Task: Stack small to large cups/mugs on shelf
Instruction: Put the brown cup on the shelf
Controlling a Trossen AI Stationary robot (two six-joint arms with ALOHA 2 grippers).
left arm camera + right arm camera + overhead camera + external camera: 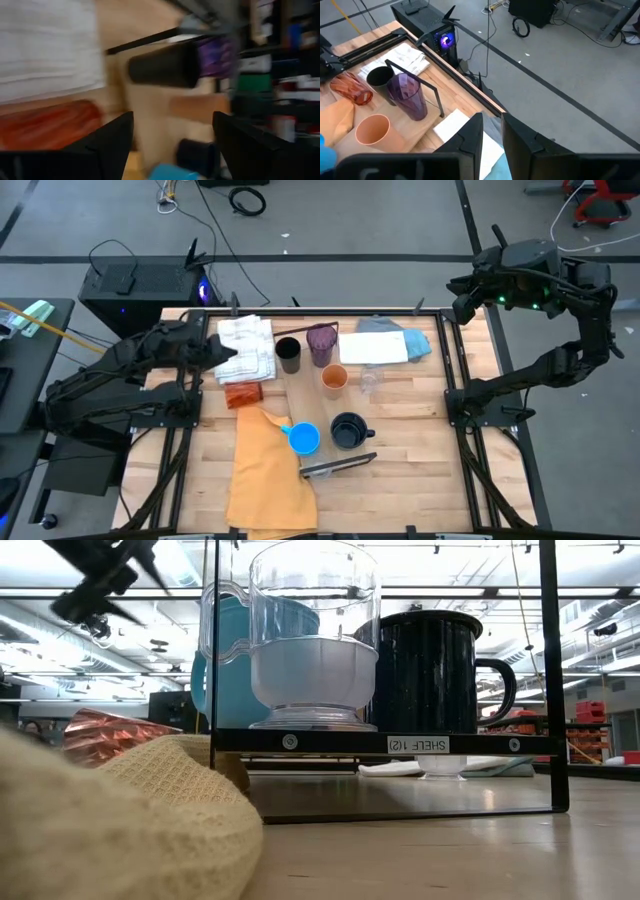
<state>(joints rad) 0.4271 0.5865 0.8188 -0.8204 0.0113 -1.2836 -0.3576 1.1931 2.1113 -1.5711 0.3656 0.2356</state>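
The shelf (312, 405), a pale plank, lies along the table's middle. On it stand a black cup (288, 354), a purple tumbler (321, 343), a peach cup (334, 378), a blue mug (303, 439) and a navy mug (347, 430). A clear cup (313, 640) stands at the shelf's near end. An orange tumbler (243, 394) lies on its side on the table, left of the shelf. My left gripper (230, 360) hangs open over a white cloth, above the orange tumbler (45, 122), holding nothing. My right gripper (463, 295) waits high beyond the far right corner, its fingers (492, 132) a narrow gap apart.
A folded white cloth (250, 345) lies at the far left. A mustard cloth (268, 470) spreads along the shelf's near left side. White and blue cloths (395, 346) lie at the far right, with another clear cup (370, 382) beside them. Bare wood shows at the near right.
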